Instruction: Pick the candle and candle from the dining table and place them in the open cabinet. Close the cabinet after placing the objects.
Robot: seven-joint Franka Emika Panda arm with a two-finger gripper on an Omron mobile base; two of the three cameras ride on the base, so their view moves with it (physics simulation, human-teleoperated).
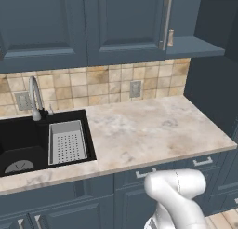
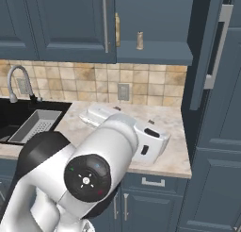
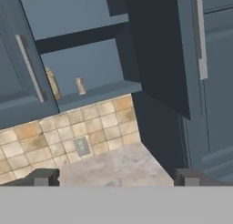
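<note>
My two finger tips (image 3: 45, 177) stand wide apart and hold nothing; my gripper (image 3: 116, 178) is low over the pale marble counter (image 3: 113, 166), looking up at the open cabinet (image 3: 98, 92). I think the putting-in part is done and only the closing is left, so here is what could go wrong. The open door (image 3: 154, 50) hangs out to the side of the shelf, and its long silver handle (image 2: 215, 47) is on the far face, so if I push at the wrong spot my fingers could slip off the flat panel. If I push too hard the door could slam and shake the shelf. My own white arm (image 2: 122, 136) is stretched over the counter, and I could bump the door edge with it as I swing up. Further back, on the blue shelf, stand two little things: a thin tall one that looks yellow-brown (image 3: 53, 84) right by the closed door's edge, and a short grey-beige candle (image 3: 80, 86) just beside it. Both stand upright near the front lip, so a hard slam could tip them or knock one off. They are small and blurry, so I cannot tell more.
</note>
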